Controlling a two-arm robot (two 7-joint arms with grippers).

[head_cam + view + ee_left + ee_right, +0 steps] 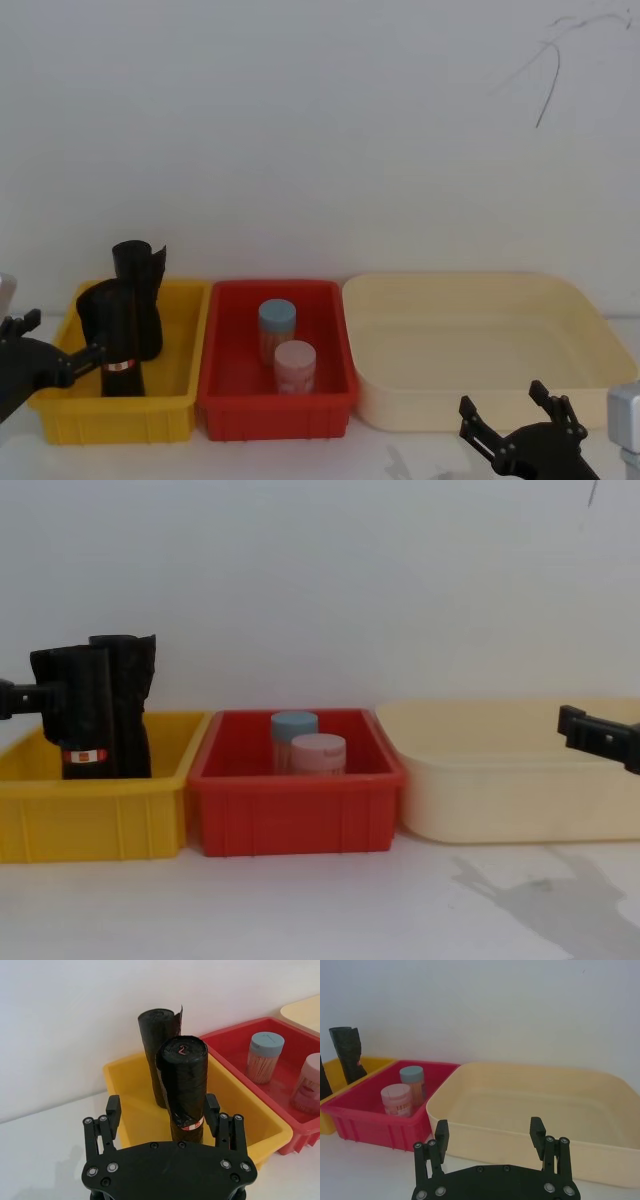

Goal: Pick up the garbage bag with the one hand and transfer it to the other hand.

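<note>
1. Labelled garbage bag point(182, 1080) stands upright in yellow bin point(235, 1100), in front of plain black roll point(157, 1045).
2. Left gripper point(162, 1110): fingers released, straddling the bag.
3. Right gripper point(489, 1132): fingers released, empty, before cream tub point(600, 1155).

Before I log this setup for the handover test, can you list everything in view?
garbage bag: 1, black with a red-and-white label, upright in the yellow bin
unlabelled roll: 1, black, upright just behind it
yellow bin: 1, yellow, left
red bin: 1, red, middle
blue-lidded jar: 1, in the red bin
pink-lidded jar: 1, in the red bin
tray: 1, cream, right
table: 1, white
left gripper: 1, black, jaws open at the garbage bag
right gripper: 1, black, jaws open before the tray
</note>
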